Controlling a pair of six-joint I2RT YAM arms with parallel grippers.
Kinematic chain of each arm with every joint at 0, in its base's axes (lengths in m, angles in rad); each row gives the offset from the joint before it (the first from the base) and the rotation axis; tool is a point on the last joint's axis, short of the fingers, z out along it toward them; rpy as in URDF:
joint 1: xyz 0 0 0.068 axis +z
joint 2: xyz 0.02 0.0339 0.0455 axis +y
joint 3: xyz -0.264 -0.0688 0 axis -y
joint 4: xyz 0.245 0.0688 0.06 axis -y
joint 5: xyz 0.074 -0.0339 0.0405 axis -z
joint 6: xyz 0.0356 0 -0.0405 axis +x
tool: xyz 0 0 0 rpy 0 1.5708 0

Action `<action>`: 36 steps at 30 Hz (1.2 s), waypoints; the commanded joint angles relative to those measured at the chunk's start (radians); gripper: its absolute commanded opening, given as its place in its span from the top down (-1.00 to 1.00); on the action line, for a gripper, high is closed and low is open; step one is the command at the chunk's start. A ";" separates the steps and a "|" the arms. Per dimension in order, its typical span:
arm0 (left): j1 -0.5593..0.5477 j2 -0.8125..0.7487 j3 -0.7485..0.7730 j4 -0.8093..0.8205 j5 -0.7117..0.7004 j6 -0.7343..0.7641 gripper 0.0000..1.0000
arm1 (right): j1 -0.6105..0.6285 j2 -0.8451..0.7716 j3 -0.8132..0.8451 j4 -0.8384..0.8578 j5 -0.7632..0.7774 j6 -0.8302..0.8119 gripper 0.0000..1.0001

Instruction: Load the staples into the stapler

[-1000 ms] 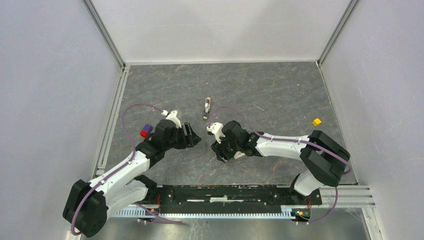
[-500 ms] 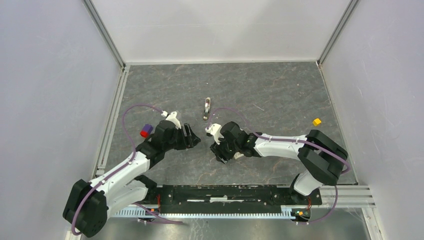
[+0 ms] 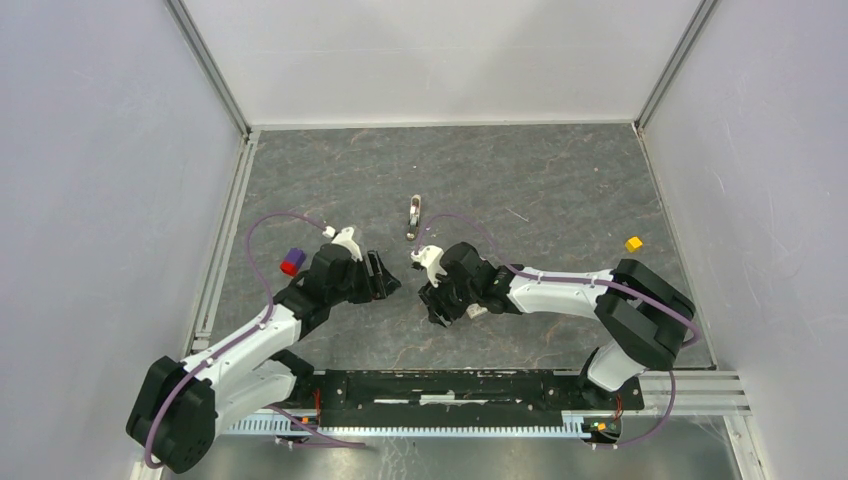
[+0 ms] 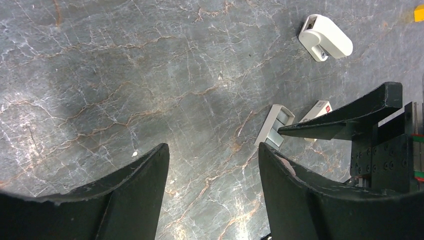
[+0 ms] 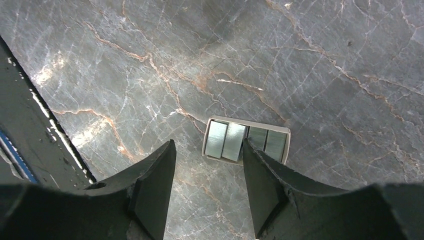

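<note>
The small white stapler (image 3: 414, 216) lies on the grey marbled floor beyond both grippers, and shows upper right in the left wrist view (image 4: 325, 37). The staples sit as grey strips in an open pale tray (image 5: 246, 141) on the floor. The white box with red print (image 4: 320, 107) lies just beside the tray (image 4: 274, 126). My right gripper (image 5: 207, 145) hangs open directly over the tray, its right finger (image 5: 265, 180) covering the tray's middle. My left gripper (image 4: 213, 147) stands open and empty to the left of the tray. In the top view the right gripper (image 3: 437, 303) hides the tray.
A yellow cube (image 3: 632, 243) sits at the far right near the right arm's elbow. A purple-and-red block (image 3: 291, 262) lies beside the left arm. A black rail (image 3: 440, 385) runs along the near edge, and walls enclose the floor.
The right gripper has drifted slightly to the left over the tray. Both pairs of jaws have narrowed a touch. The left arm has barely moved.
</note>
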 commanded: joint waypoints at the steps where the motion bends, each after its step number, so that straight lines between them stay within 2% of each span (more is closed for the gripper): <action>1: 0.005 0.002 -0.009 0.052 0.009 -0.041 -0.44 | 0.006 -0.024 0.016 0.053 -0.036 0.031 -0.15; 18: 0.005 0.010 -0.035 0.084 0.004 -0.056 -0.41 | 0.007 -0.053 -0.026 0.195 -0.166 0.126 -0.08; 25: 0.004 0.005 -0.039 0.082 0.004 -0.055 -0.41 | 0.007 -0.056 0.013 0.046 0.109 0.063 -0.04; 30: 0.005 0.003 -0.038 0.082 0.002 -0.055 -0.41 | 0.007 -0.043 0.024 0.018 0.138 0.053 0.12; 36: 0.003 0.000 -0.035 0.078 0.000 -0.053 -0.41 | 0.007 -0.029 0.025 0.037 0.131 0.060 0.16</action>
